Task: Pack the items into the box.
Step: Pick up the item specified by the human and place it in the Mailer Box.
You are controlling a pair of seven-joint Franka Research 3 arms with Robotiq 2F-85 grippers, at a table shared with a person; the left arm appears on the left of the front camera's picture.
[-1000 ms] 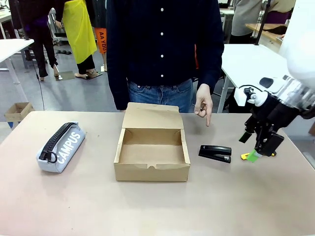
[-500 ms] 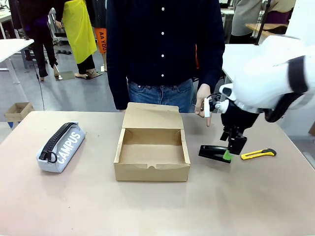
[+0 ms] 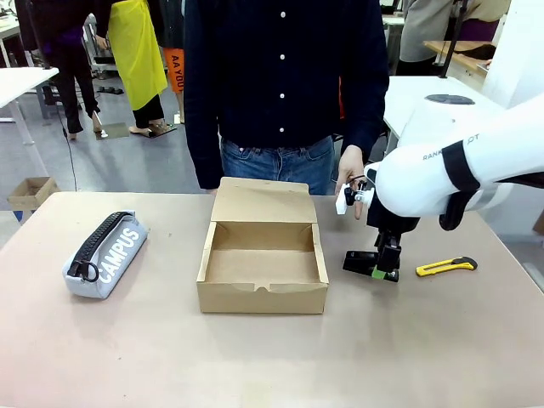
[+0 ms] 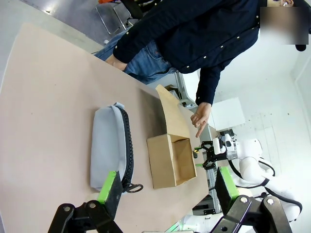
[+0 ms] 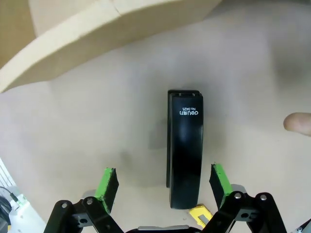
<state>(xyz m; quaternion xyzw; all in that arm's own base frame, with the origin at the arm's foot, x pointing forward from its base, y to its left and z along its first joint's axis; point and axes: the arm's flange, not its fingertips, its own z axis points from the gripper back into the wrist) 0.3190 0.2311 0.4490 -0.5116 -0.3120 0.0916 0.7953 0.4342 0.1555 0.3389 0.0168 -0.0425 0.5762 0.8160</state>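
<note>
"How much room was there around the box (image 3: 262, 297)?"

"Plenty. It sat in the middle of the table (image 3: 255, 365), its lid (image 3: 262, 202) up at its 12 o'clock edge and its inside bare. The pouch (image 3: 106, 253) lay well apart at its 9 o'clock. The stapler (image 3: 357, 261) lay near at its 3 o'clock, with bare table between and along the near edge. A knife (image 3: 446, 267) lay apart at the stapler's 3 o'clock."

"And the jaws?"

"The right gripper (image 3: 384, 270) was spread wide, its pads astride one end of the stapler, gripping nothing. There was a sliver of table on one side and a wide gap on the other. The left gripper (image 4: 167, 187) was also wide apart and empty, well above the table, looking over the pouch."

"The arm?"

"The right arm (image 3: 442, 170) bent in from 3 o'clock, fingers pointed down. A person's hand (image 3: 350, 180) pointed a finger down at the stapler's 12 o'clock."
</note>
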